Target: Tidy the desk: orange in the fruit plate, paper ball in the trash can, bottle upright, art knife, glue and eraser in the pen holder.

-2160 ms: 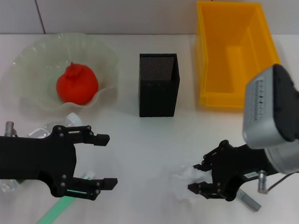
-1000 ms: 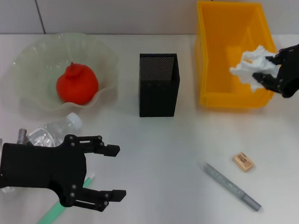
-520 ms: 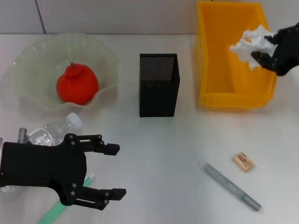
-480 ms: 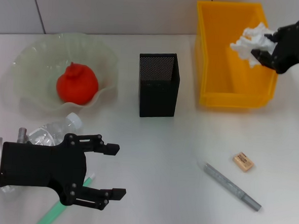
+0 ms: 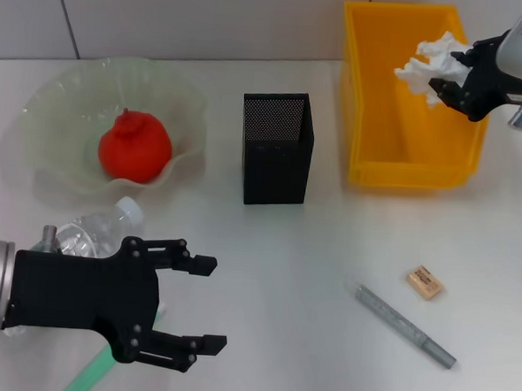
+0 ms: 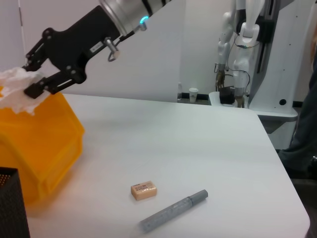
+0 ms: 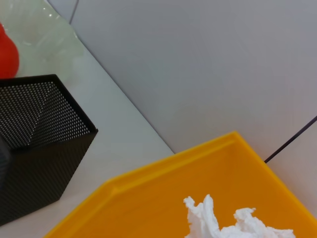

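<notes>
Hanging over the trash can (image 5: 373, 105), right pincer (image 5: 448, 76) grips paper ball (image 7: 233, 223).

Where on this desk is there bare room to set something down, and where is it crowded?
Bare: the stretch between the pen holder and the eraser, and the strip between the fruit plate and the trash can behind the holder. Crowded: the near left, where the open left gripper hangs beside the lying bottle.
</notes>
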{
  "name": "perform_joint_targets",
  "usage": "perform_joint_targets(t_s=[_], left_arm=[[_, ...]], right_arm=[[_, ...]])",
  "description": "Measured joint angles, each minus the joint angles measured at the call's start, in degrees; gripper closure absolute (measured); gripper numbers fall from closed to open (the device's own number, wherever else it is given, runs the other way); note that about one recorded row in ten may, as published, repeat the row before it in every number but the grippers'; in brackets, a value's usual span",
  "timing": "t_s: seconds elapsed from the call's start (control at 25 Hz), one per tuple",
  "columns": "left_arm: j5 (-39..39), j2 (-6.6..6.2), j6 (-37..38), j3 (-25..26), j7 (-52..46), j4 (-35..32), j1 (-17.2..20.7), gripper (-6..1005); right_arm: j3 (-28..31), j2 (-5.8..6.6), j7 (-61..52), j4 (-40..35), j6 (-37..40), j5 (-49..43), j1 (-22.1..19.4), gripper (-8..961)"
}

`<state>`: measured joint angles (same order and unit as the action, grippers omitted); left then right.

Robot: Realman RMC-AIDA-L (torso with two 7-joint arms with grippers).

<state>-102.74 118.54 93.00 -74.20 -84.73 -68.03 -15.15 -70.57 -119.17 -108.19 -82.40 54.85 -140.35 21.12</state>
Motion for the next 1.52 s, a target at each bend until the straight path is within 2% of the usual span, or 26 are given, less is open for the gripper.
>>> perform_joint_targets(t_s=[0.32, 0.56, 0.84, 1.0, 1.2, 1.24, 1.28, 1.44, 1.52], left_arm=[[0.0, 0.02, -0.1, -0.2, 0.0, 0.1, -0.2, 143], [0.0, -0.03, -0.1, -0.2, 0.1, 0.1, -0.3, 143], [0.0, -0.07, -0.2, -0.2, 0.2, 0.2, -0.4, 143], [0.0, -0.07, -0.7, -0.2, 0.2, 0.2, -0.4, 143], [0.0, -0.07, -1.4, -0.2, 0.2, 0.7, -0.6, 143], [0.0, -0.07, -1.9, -0.2, 0.2, 0.8, -0.7, 143], [0.0, -0.07, -1.9, -0.2, 0.2, 0.8, -0.7, 143], [0.0, -0.07, -2.2, -0.2, 0.2, 0.8, -0.7, 143], [0.0, -0.07, -2.3, -0.2, 0.2, 0.8, -0.8, 143]], right_arm=[[-0.6, -0.22, 0.0, 2.0, -3.1, 0.9, 0.3, 615], [-2.2, -0.18, 0.0, 0.7, -4.6, 2.1, -0.7, 545], [-2.1, -0.18, 0.0, 0.5, -4.9, 2.2, -0.7, 332], [-2.3, -0.22, 0.0, -0.8, -4.9, 3.3, -1.7, 307], [-2.9, -0.14, 2.5, -6.6, -4.2, 12.0, -6.0, 301], [-3.1, -0.16, 5.2, -8.9, -3.6, 17.0, -8.3, 301], [-3.1, -0.16, 5.2, -8.9, -3.6, 17.0, -8.3, 301], [-3.2, -0.28, 12.6, -11.7, 0.3, 28.9, -13.4, 301], [-3.1, -0.29, 13.4, -11.9, 1.3, 30.5, -13.9, 301]])
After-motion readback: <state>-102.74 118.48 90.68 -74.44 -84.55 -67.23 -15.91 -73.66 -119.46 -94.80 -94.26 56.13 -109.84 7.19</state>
